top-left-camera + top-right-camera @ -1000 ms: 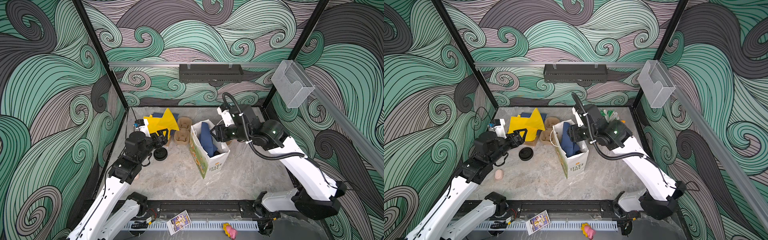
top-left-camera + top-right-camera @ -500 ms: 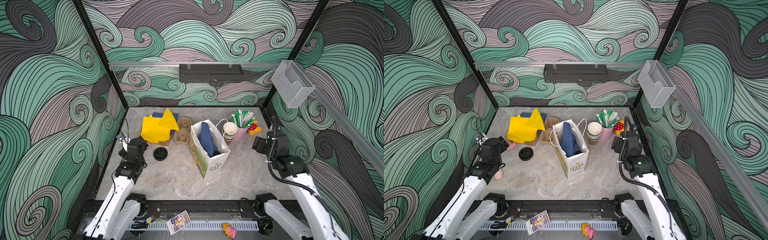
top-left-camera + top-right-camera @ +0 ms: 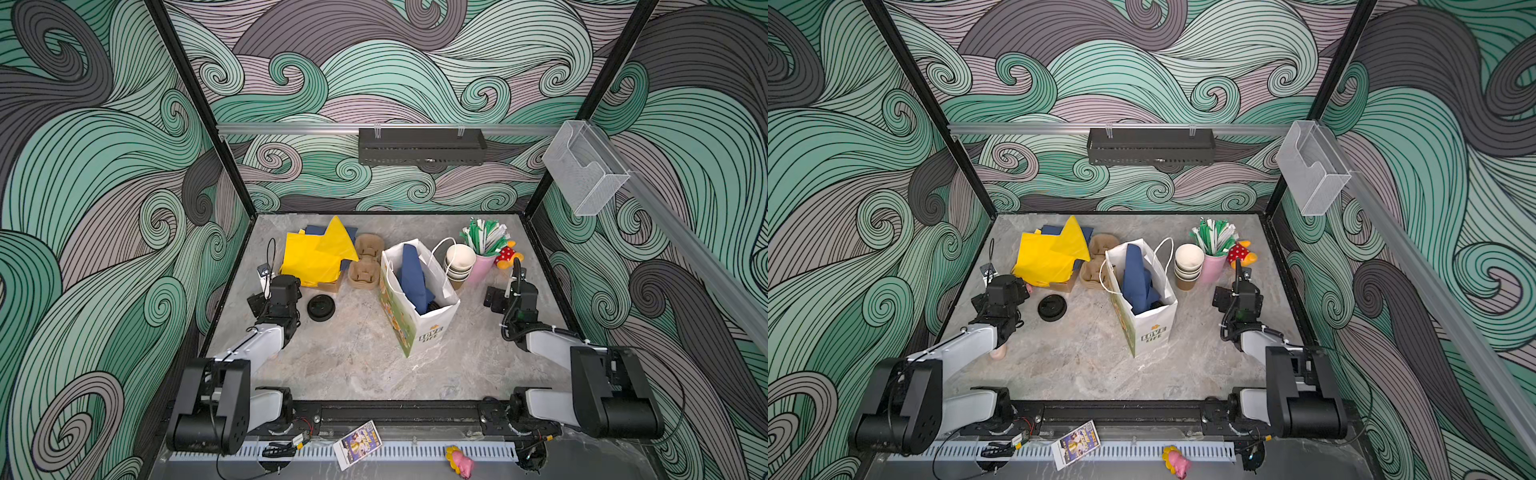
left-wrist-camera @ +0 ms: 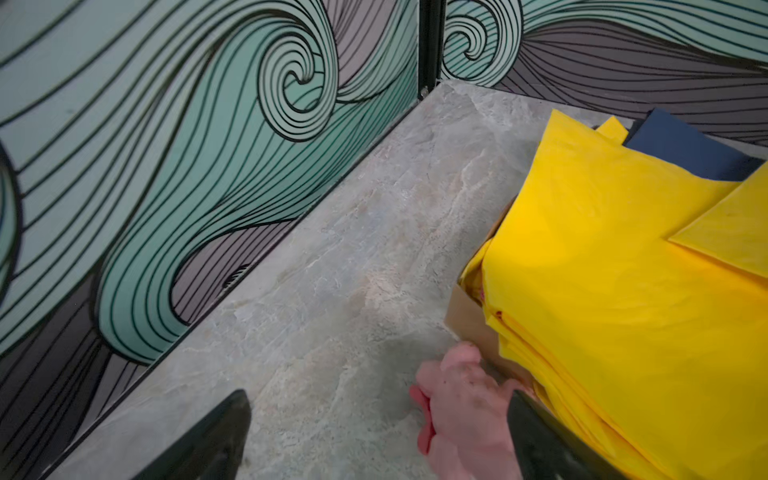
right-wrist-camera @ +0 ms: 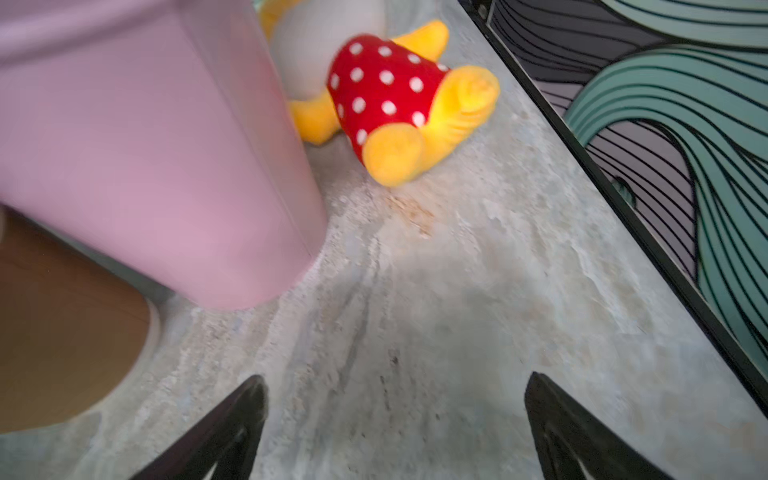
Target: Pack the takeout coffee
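Both gaped wide, empty: left end effector [image 4: 376,419], right end effector [image 5: 395,395]. Cup stack [image 3: 459,264] stood upright beside bag [image 3: 419,328], ahead-left of the right arm, the nearer; black lid [image 3: 321,307] lay flat by the left.

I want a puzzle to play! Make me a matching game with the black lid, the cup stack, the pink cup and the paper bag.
1 black lid
2 cup stack
3 pink cup
4 paper bag

A holds a dark blue sheet
B full of wrapped straws
C lies flat, left of the bag
D stands between bag and pink cup

Pairs: 1-C, 2-D, 3-B, 4-A
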